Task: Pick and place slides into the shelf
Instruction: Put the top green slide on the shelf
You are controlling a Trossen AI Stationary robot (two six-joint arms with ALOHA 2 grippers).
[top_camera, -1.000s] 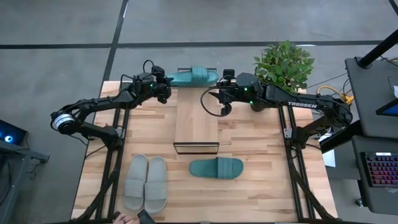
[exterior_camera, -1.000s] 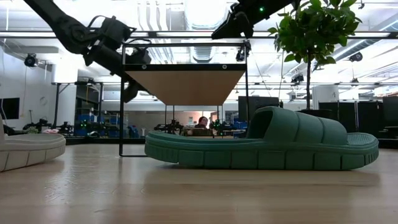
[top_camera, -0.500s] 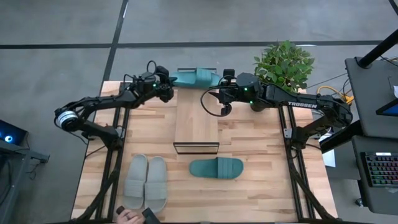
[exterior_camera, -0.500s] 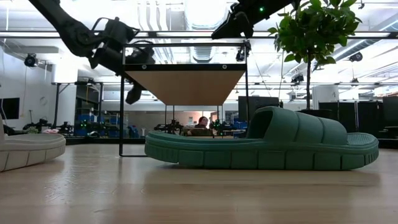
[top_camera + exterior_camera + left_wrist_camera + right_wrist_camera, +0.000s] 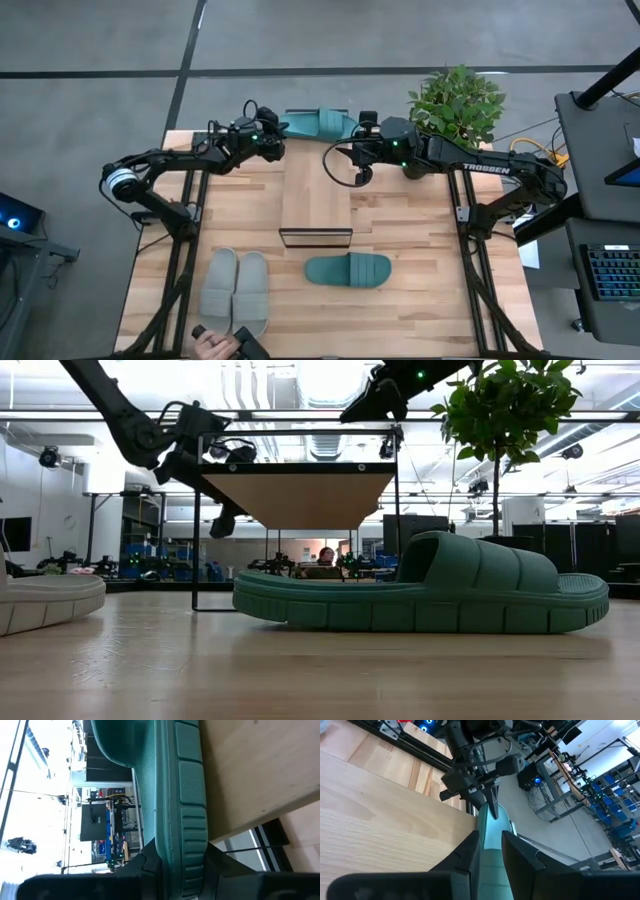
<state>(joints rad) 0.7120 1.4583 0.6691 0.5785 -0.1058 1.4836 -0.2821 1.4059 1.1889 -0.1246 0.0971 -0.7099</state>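
Note:
A teal slide (image 5: 315, 122) is at the far end of the shelf (image 5: 315, 195), a light wood plank on a black wire frame. My left gripper (image 5: 278, 135) is shut on its left end and my right gripper (image 5: 352, 130) is by its right end. In the low view the plank hides this slide. The second teal slide (image 5: 348, 270) lies sole down on the table in front of the shelf. The grey pair (image 5: 235, 292) lies side by side near the front left. My left gripper pinches the sole at the slide's left end (image 5: 192, 845) between its two fingers, one on the footbed and one on the underside. The fingers come nearly level from the table's left, along the slide. The underside faces the plank; whether it touches it, I cannot tell. My right gripper hovers by the slide's right end (image 5: 490, 857), holding nothing. It comes from the table's right, slanting slightly down and along the slide. The slide runs straight on to my left gripper (image 5: 490, 802) at its other end.
A potted plant (image 5: 455, 100) stands at the far right corner, close behind my right arm. A person's hand (image 5: 215, 345) with a dark object shows at the table's near edge, beside the grey pair. Black frame rails run along both table sides.
My left gripper has gone toward the table's right, closer to the shelf's far end, sinking a little and rolling about its own axis. The held slide's left end has shifted right with it. The person's hand has come farther into view at the near edge.

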